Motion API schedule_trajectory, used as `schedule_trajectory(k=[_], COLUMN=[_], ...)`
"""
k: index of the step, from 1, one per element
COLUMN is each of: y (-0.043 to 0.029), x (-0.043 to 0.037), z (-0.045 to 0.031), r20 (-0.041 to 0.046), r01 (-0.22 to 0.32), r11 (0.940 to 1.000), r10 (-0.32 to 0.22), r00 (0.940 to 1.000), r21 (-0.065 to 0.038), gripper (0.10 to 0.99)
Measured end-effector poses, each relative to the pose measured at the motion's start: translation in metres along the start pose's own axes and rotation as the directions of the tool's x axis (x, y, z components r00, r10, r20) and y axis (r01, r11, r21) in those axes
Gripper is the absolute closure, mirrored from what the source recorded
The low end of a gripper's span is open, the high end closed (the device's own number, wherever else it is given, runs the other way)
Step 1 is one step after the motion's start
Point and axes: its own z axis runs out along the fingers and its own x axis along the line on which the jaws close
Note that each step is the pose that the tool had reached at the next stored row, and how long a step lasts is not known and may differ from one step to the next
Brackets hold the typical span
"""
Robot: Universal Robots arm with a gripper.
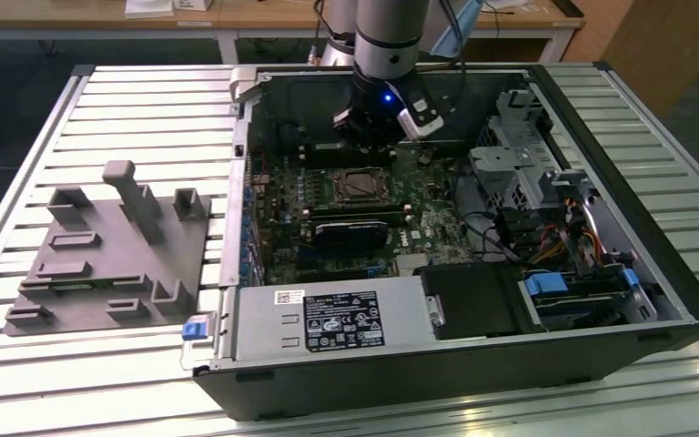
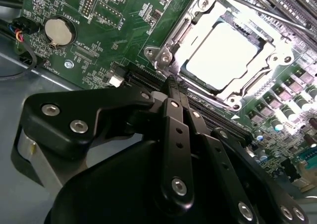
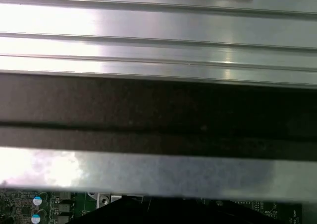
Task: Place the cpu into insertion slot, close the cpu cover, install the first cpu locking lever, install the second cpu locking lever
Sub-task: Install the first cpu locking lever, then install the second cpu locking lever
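Note:
The cpu [image 2: 224, 54], a flat square chip with a bright silver top, lies in the insertion slot [image 2: 184, 31] on the green board. The cpu cover [image 2: 166, 48], a silvery metal frame, lies flat around the chip, which shows through its window. A thin metal lever rod [image 2: 257, 10] runs along the frame's far side. My gripper [image 2: 172, 81] is shut with nothing between its black fingers, and its tips hang just short of the frame's near corner. In the exterior view the gripper [image 1: 374, 137] hovers over the board just behind the socket [image 1: 359, 185].
The open computer case [image 1: 677, 273] lies on a slatted metal table. A black card [image 1: 352, 235], the power-supply box [image 1: 331, 320] and a drive cage [image 1: 508, 173] crowd the socket. A grey fixture [image 1: 106, 255] sits at the exterior view's left. A coin battery [image 2: 58, 29] is on the board.

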Motion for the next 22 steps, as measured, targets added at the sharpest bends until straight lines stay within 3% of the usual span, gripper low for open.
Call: schedule_trajectory(k=[20,22], y=[-0.0115,-0.0113], x=[0.0003,0.0003], z=[-0.0012,-0.0042], r20=[0.0001,0.0000], r01=[0.000,0.000], r11=[1.0000,1.0000], r10=[0.000,0.000], r00=[1.0000,1.0000], r21=[-0.002,-0.003], gripper=[0.980,0.980])
